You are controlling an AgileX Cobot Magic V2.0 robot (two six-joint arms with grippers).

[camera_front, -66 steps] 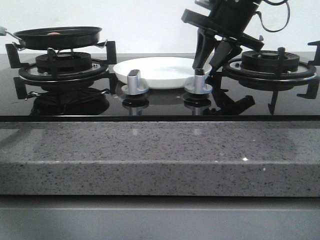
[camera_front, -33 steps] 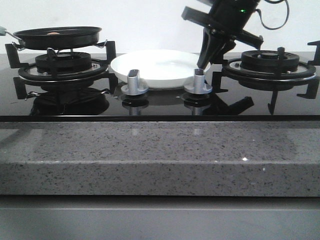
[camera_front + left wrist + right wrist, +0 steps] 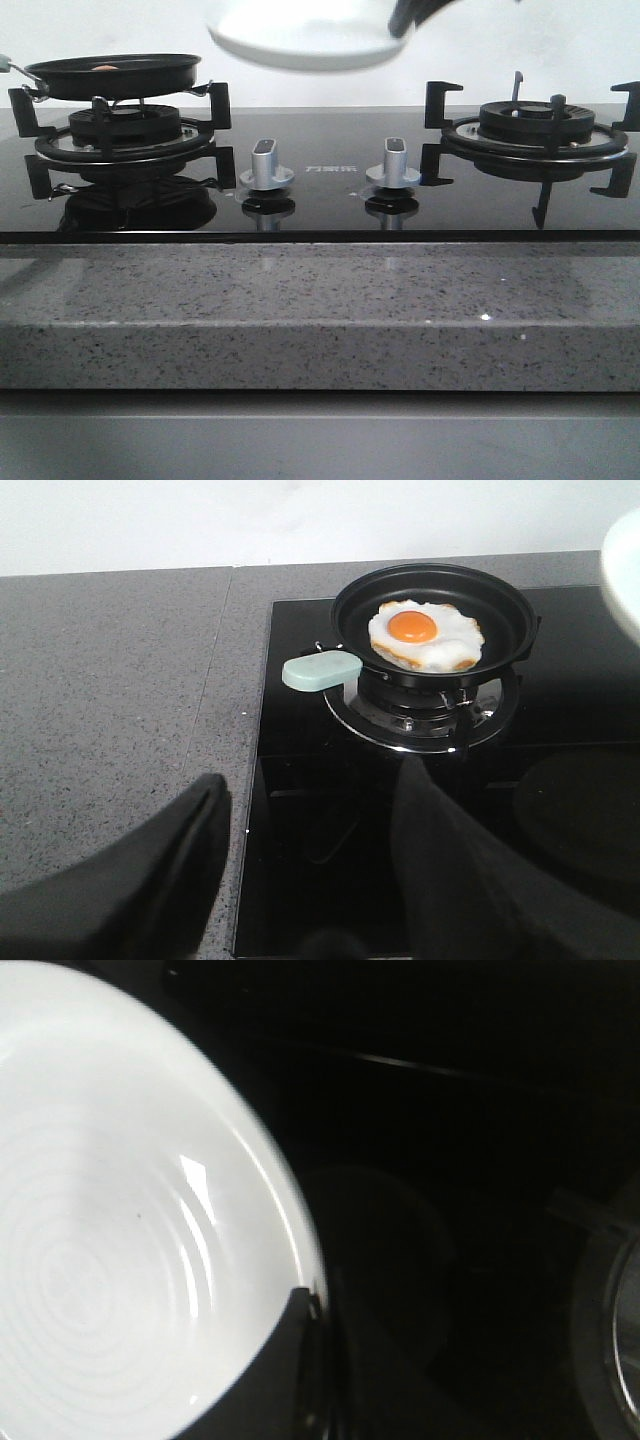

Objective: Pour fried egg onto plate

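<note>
Plate now being held high above knobs, lifted off hob, rim pinched by right gripper. Egg sitting in pan, pouring pending. Left gripper spread, empty.

One plate, one fried egg, one frying pan, two burners, two knobs

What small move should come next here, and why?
Probably the left pincer, open and empty, should advance to the pan's pale handle. The fried egg lies in the frying pan on the left burner, while the right pincer holds the plate raised above the stove.
</note>
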